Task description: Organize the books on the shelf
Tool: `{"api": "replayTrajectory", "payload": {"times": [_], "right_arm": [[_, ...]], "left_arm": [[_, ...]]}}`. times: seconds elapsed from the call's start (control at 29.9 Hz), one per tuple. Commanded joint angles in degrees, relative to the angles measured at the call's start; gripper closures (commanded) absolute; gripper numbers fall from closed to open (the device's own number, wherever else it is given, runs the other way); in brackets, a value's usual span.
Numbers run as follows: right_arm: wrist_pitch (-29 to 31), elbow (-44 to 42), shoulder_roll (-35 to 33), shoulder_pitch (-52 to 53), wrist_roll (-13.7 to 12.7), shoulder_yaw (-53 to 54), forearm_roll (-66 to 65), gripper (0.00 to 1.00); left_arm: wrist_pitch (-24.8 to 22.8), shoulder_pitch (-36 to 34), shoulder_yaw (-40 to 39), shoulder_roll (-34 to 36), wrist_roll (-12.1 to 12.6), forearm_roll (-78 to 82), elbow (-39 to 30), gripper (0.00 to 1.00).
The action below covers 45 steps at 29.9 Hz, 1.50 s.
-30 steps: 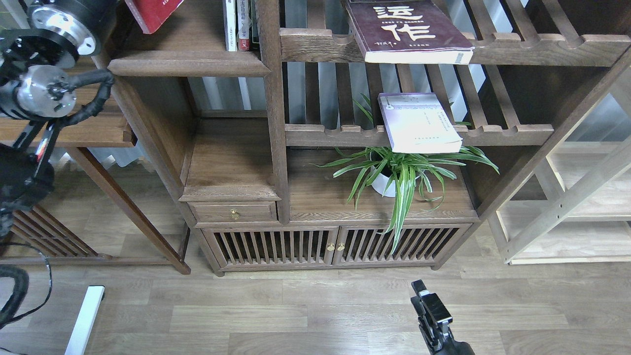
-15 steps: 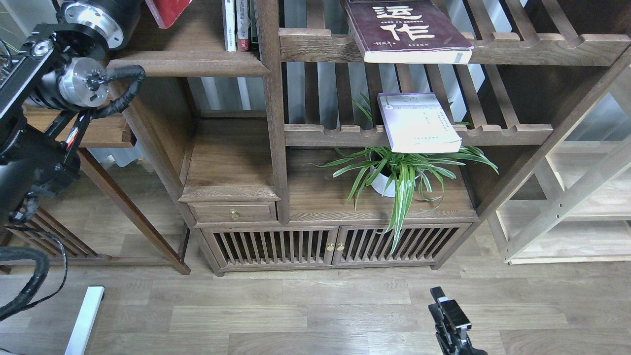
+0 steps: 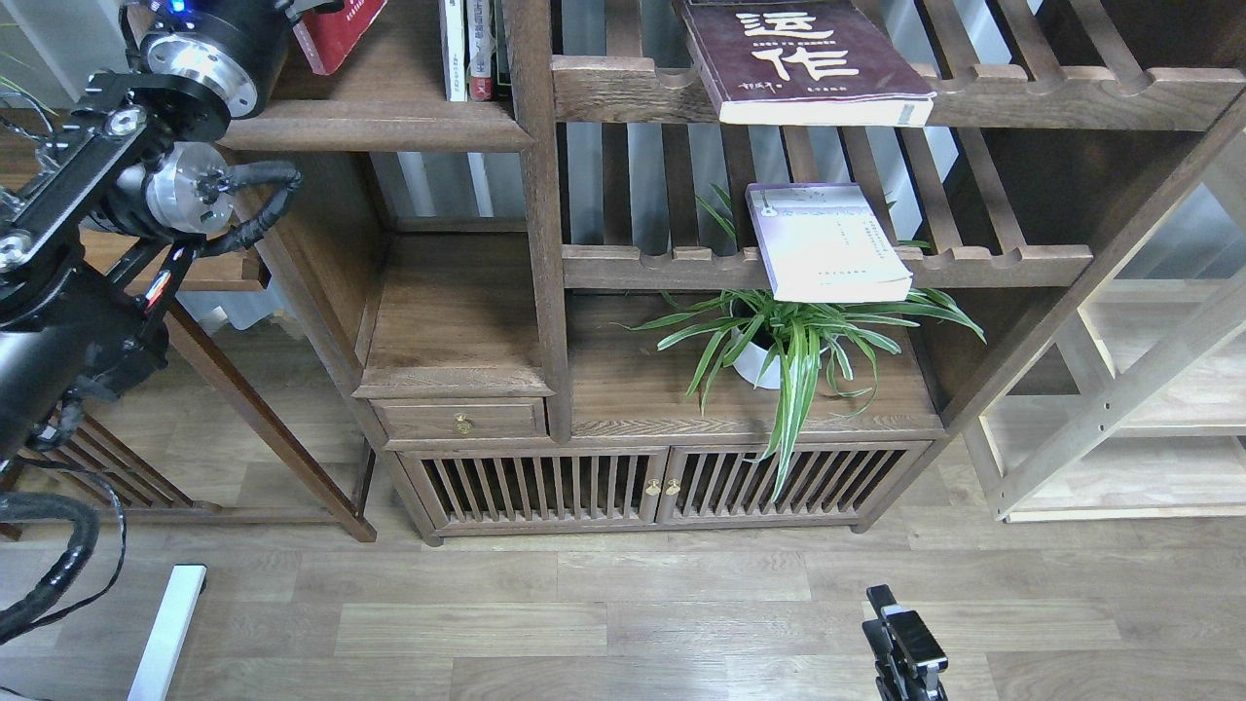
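Three books (image 3: 813, 58), one shelf (image 3: 375, 122)

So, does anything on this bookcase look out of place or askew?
Yes. The maroon book and the pale book lie flat on slatted racks, both overhanging the front rails. The red book is held tilted by the left gripper at the solid shelf, unlike the upright slim volumes.

A red book (image 3: 336, 34) was held at the solid shelf (image 3: 375, 122) by the left arm, a maroon book (image 3: 803, 63) and a lavender book (image 3: 827, 243) lay on slatted racks, and the right end effector (image 3: 907, 647) hung low over the floor.
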Motion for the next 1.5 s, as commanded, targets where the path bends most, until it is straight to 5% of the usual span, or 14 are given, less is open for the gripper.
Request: {"api": "replayTrajectory", "payload": {"times": [0.0,0.33,1.47], "right_arm": [[0.0,0.0,-0.1,-0.4,0.0,0.0,0.0,0.4],[0.0,0.0,-0.1,-2.0,0.0,0.1,0.4,0.4],[0.0,0.0,-0.6,-4.5,0.0,0.1,1.7,0.4]], "left_arm": [[-0.1,0.0,1.2,0.1,-0.6,0.0,0.4,0.98],[-0.5,0.0,3.4,0.2,-5.1,0.0,3.3,0.97],[-0.5,-2.1,3.7,-4.6,-10.7,-0.6,11.7,0.94]]}}
